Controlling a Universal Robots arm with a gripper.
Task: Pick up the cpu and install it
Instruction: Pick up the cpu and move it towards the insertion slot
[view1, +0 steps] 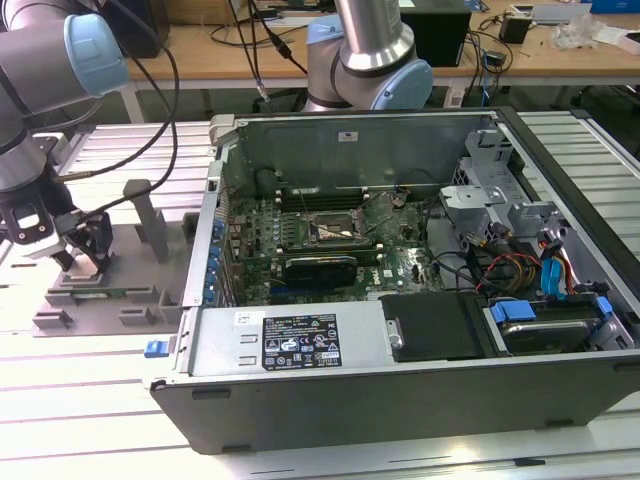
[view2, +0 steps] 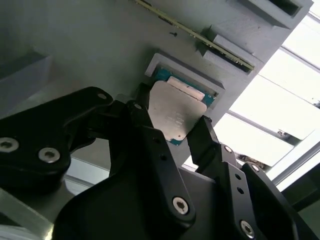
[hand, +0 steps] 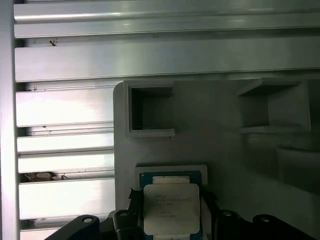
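Note:
The cpu (view2: 175, 110), a flat square chip with a silver top and a green edge, lies in a shallow square recess of a grey fixture (view2: 90, 45). My gripper (view2: 172, 120) has its black fingers (view2: 141, 111) against two opposite edges of the chip, shut on it. In the first wrist view the cpu (hand: 171, 207) sits between the same fingers of the gripper (hand: 171, 202). In the exterior view my gripper (view1: 85, 250) is low over the grey fixture (view1: 120, 300) at that view's left, beside the open computer case (view1: 400, 300). The black-framed motherboard socket (view1: 335, 232) is inside the case.
The fixture carries upright posts (view1: 150, 215) and other pockets (hand: 150, 112). A second robot arm (view1: 365, 50) stands behind the case. Cables and blue connectors (view1: 555, 275) crowd the case's right side. The bench is ribbed aluminium (view1: 90, 400).

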